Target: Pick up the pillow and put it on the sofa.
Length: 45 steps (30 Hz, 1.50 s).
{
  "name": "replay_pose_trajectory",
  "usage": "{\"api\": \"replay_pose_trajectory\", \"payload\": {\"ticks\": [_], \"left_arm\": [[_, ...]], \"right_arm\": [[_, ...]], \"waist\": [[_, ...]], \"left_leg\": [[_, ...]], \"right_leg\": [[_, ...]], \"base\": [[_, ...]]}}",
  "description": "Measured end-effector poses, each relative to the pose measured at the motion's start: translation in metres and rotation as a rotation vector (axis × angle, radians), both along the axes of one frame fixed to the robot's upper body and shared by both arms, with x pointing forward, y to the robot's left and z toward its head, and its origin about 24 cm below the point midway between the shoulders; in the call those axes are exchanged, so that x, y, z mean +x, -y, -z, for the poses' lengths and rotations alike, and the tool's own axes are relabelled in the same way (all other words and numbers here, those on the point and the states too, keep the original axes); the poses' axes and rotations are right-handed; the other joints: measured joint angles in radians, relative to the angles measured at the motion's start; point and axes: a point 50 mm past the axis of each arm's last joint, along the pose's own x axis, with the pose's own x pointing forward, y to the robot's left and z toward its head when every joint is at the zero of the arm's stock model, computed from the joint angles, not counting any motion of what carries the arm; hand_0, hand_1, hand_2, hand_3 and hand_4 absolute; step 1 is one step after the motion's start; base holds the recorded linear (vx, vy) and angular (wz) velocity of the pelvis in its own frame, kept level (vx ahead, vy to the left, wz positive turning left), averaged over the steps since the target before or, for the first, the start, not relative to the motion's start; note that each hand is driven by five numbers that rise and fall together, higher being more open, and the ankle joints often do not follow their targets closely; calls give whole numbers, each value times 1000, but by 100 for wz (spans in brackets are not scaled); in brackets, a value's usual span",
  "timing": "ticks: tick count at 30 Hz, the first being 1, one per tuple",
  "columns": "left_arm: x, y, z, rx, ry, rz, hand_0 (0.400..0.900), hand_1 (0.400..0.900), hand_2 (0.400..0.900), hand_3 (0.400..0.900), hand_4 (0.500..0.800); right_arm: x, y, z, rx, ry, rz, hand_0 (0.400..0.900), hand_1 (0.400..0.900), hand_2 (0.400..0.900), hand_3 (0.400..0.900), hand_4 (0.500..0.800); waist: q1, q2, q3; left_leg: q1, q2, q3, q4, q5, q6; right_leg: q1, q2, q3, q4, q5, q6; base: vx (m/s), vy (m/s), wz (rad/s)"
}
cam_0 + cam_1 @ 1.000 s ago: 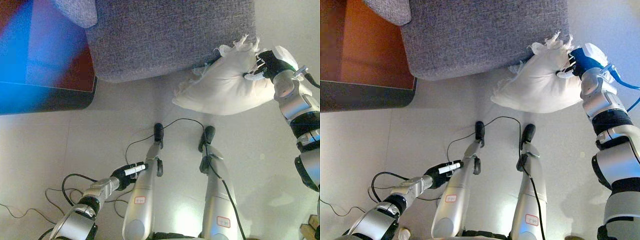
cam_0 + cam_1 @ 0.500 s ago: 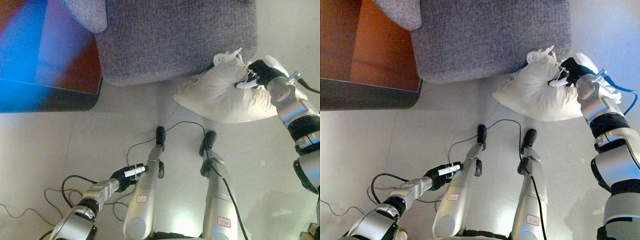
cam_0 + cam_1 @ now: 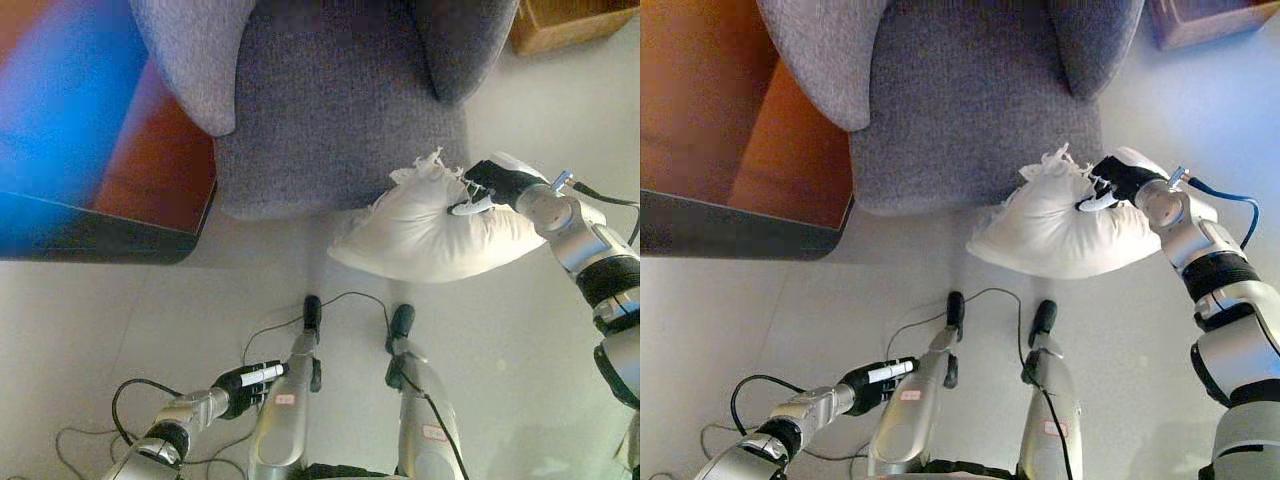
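Note:
A white pillow (image 3: 430,232) hangs in the air in front of the grey sofa (image 3: 340,110), its top corner level with the seat's front right edge. My right hand (image 3: 487,186) is shut on the pillow's upper right part, fingers curled into the cloth. It also shows in the right eye view (image 3: 1110,186) with the pillow (image 3: 1055,228). My left hand (image 3: 245,382) hangs low at the bottom left, fingers spread and holding nothing.
The sofa has two rounded arms, one at the left (image 3: 195,55) and one at the right (image 3: 460,40). A dark-edged low table (image 3: 730,150) stands left of the sofa. A wooden piece (image 3: 560,22) sits at the top right.
The camera has tilted up, so more of the sofa shows. My right hand has carried the pillow left and nearer the seat's front edge. The left hand has stayed low.

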Motion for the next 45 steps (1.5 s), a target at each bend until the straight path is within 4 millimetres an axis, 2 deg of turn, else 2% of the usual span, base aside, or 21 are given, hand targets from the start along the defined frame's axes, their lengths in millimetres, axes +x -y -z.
{"api": "replay_pose_trajectory", "payload": {"ticks": [7, 11, 16, 24, 29, 36, 42, 43, 45], "left_arm": [[-34, -15, 13, 22, -125, -54, 900, 900, 900, 900, 800], [-45, -22, 15, 32, -186, -66, 900, 900, 900, 900, 800], [-70, -26, 24, 14, -277, -114, 900, 900, 900, 900, 800], [-100, -32, 32, 29, -396, -151, 900, 900, 900, 900, 800], [-113, -35, 33, 34, -433, -166, 900, 900, 900, 900, 800], [-117, -33, 35, 17, -466, -185, 900, 900, 900, 900, 800], [-120, -28, 36, 10, -489, -191, 900, 900, 900, 900, 800], [-120, -28, 37, 7, -491, -194, 900, 900, 900, 900, 800], [-121, -27, 37, 3, -497, -201, 900, 900, 900, 900, 800]], "right_arm": [[-14, -10, 7, -11, -113, -173, 400, 400, 400, 400, 500], [-20, -13, 5, -7, -187, -243, 400, 400, 400, 400, 500], [-23, -21, 7, 17, -292, -319, 400, 400, 400, 400, 500], [-21, -34, 0, 73, -362, -393, 400, 400, 400, 400, 500], [-12, -57, 2, 110, -381, -433, 400, 400, 400, 400, 500], [-2, -61, 16, 193, -423, -336, 400, 400, 400, 400, 500], [0, -49, 23, 263, -432, -210, 400, 400, 400, 400, 500], [1, -36, 27, 301, -436, -105, 400, 400, 400, 400, 500], [2, -30, 29, 319, -437, -64, 400, 400, 400, 400, 500]], "waist": [[-14, -53, -44], [-15, -76, -74], [-11, -85, -166], [13, -119, -303], [22, -135, -362], [48, -129, -398], [70, -120, -406], [77, -117, -408], [80, -113, -410]], "left_leg": [[188, 6, 3, -86, -10, 0], [254, 1, 4, -92, -29, 2], [302, 3, -7, -93, -53, -3], [337, 3, -20, -93, -58, -6], [347, 2, -28, -94, -57, -6], [357, -5, -51, -94, -53, -2], [357, -12, -64, -94, -51, 1], [357, -13, -76, -94, -51, 1], [356, -14, -81, -93, -50, 1]], "right_leg": [[228, 26, -18, -169, 34, 20], [321, 28, -28, -227, 44, 28], [401, 35, -44, -275, 45, 32], [445, 36, -63, -276, 31, 37], [461, 34, -68, -275, 28, 40], [490, 26, -97, -275, 22, 44], [497, 21, -109, -275, 22, 45], [504, 20, -123, -275, 18, 48], [506, 20, -125, -275, 17, 48]], "base": [[184, 43, 2], [197, 65, 9], [170, 60, 15], [24, 17, 11], [-2, 9, 11], [61, 37, 15], [93, 55, 11], [159, 76, 21], [204, 88, 27]]}}
